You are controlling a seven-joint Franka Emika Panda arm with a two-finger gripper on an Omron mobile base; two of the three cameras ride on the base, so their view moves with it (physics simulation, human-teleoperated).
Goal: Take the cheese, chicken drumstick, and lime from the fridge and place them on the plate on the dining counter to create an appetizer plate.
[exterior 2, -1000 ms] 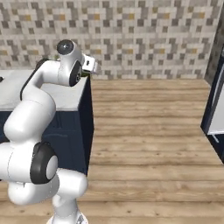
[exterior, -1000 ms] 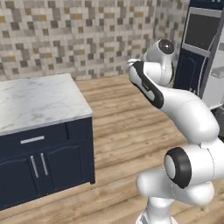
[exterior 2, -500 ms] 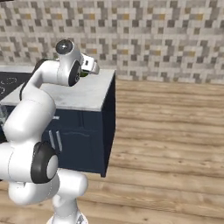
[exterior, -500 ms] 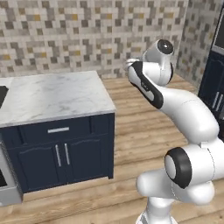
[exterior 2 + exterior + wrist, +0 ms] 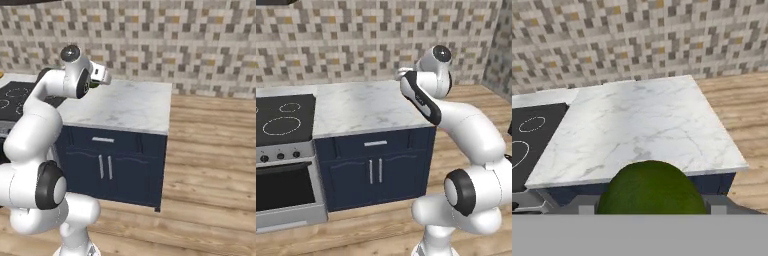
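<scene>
Lime [image 5: 652,187] sits large and dark green at the bottom of the hand view, right where the finger tips would rise, so it hides them; the jaws stand fairly wide and are clamped around it, the fruit carried in the air. In the right base view a small sliver of the same green shows at the gripper [image 5: 94,83], tucked between the white wrist housing and the arm's upper joint, against the far left part of the dining counter [image 5: 127,105]. In the left base view the hand end is mostly behind the arm's forearm, held over the right back corner of the marble top [image 5: 363,107]. The counter is white with grey veins, on a dark navy base with one drawer and two cabinet doors [image 5: 376,172] below it, each with a slim pale handle. A black cooktop [image 5: 283,117] with white ring marks lies to the left of the marble, flush with it, and beneath it sits a steel oven front [image 5: 286,192] with a row of knobs and a dark window. Behind the counter runs a mosaic wall [image 5: 165,40] of grey, beige and ochre tiles. Wood plank floor [image 5: 210,150] stretches to the right of the counter. From the hand camera the lime hangs just short of the counter's near edge, the bare marble beyond it.
</scene>
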